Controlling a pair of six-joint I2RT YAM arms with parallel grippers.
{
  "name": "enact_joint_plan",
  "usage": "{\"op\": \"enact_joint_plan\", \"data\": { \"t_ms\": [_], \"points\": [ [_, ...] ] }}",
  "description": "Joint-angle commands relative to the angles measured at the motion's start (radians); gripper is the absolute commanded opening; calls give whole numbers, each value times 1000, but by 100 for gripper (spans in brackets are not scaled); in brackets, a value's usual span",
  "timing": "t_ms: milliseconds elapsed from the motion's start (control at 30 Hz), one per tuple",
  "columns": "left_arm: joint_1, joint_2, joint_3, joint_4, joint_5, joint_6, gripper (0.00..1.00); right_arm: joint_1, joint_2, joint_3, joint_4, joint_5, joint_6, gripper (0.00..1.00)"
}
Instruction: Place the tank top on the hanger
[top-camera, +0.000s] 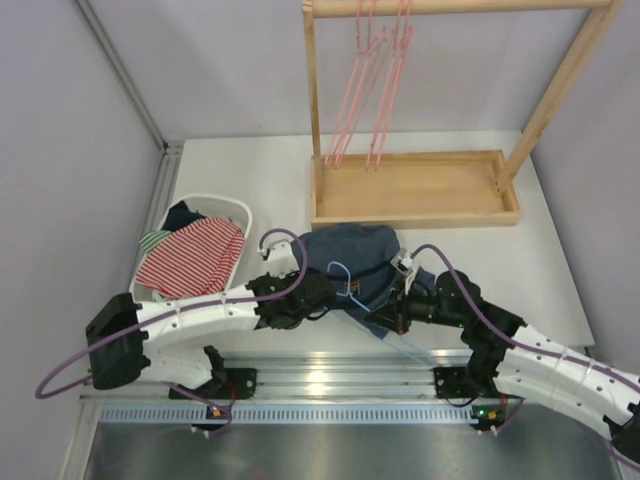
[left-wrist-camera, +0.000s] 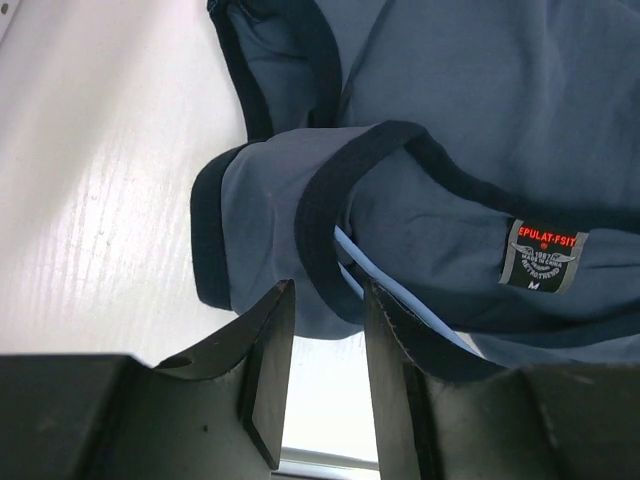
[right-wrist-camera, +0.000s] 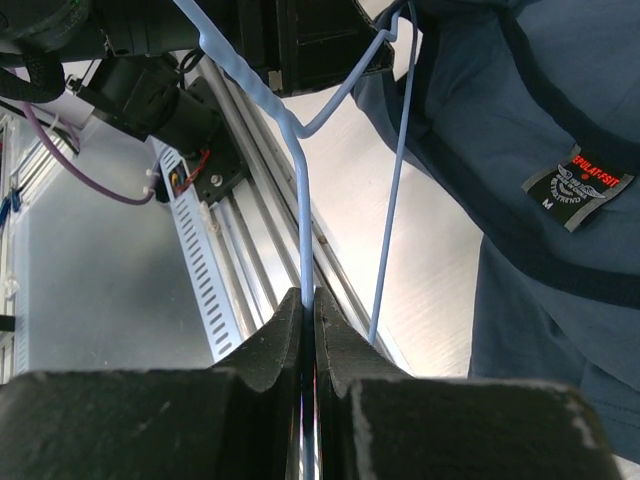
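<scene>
Top view: the tank top (top-camera: 350, 255) lies bunched on the table (top-camera: 250, 180), just in front of the wooden tray (top-camera: 410, 190). The hanger (top-camera: 345, 282) pokes out at its near edge.

Left wrist: your left gripper (left-wrist-camera: 325, 295) is parted and grasps nothing. Its tips sit right at a dark-trimmed strap, likely placed to open that strap for the wire.

Right wrist: your right gripper (right-wrist-camera: 308, 300) is clenched on the hanger's wire. That probably steadies it so one end can feed into the shirt.
</scene>
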Motion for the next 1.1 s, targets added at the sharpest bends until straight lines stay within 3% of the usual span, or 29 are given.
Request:
{"op": "enact_joint_plan", "data": {
  "t_ms": [0,200,467,567,600,933,1067],
  "points": [
    [-8,12,-11,38,-65,-66,40,23,-7,1,46,1,1,0],
    [-17,43,-18,37,-88,-93,41,26,-7,1,47,3,0,0],
    [-45,3,-87,57,-155,-135,29,26,-10,1,72,-5,10,0],
    [-47,6,-86,57,-158,-115,15,26,-12,3,73,-5,13,0],
    [-47,3,-84,57,-158,-107,0,26,-10,4,73,-3,12,0],
    [-59,-112,-32,-14,-138,42,0,26,-39,4,32,1,13,0],
    [-69,-151,-34,27,-89,144,0,26,-23,1,36,-29,10,0]
  ]
}}
